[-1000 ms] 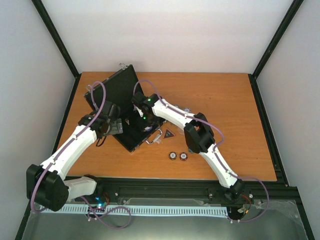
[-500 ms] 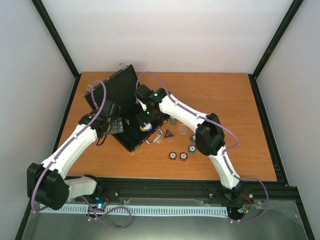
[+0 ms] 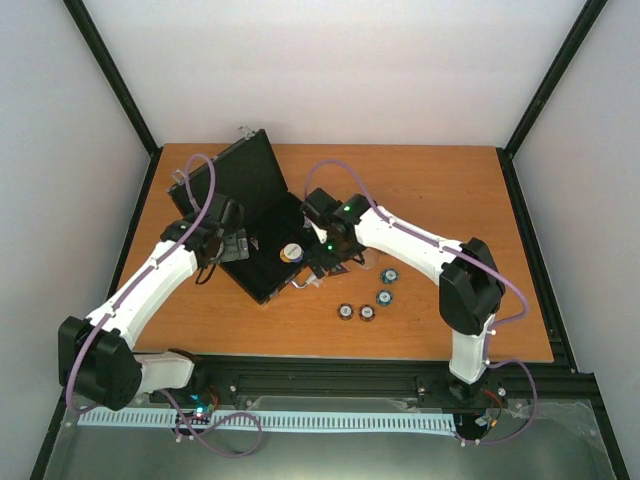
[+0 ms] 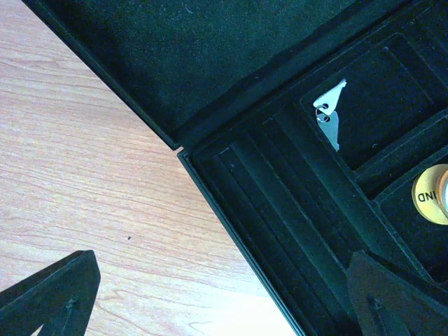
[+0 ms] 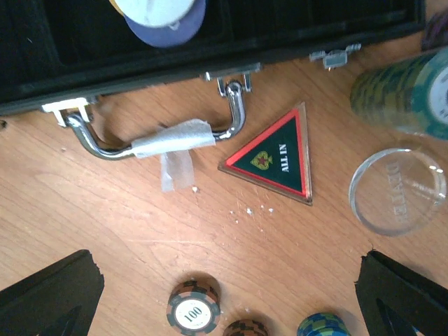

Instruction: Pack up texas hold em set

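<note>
One black case (image 3: pixel 250 215), open, with one silver handle (image 5: pixel 236 112). Four striped chip stacks (image 3: pixel 367 313) on the counter, all at about 4 o'clock from the case. One dark triangular token (image 5: pixel 276 157), and one clear round disc (image 5: pixel 397 190) at 3 o'clock of it. Two more round discs inside the case: one pale disc (image 5: pixel 157 8) over one blue disc (image 5: pixel 183 28). One small silver key (image 4: pixel 329 119) in a compartment.

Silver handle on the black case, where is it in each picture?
Top external: silver curved handle, centre, on the flat black open case's near edge.
Left wrist: not in it.
Right wrist: upper left, wrapped with white tape.
Shared landmark: that case, in all three.
</note>
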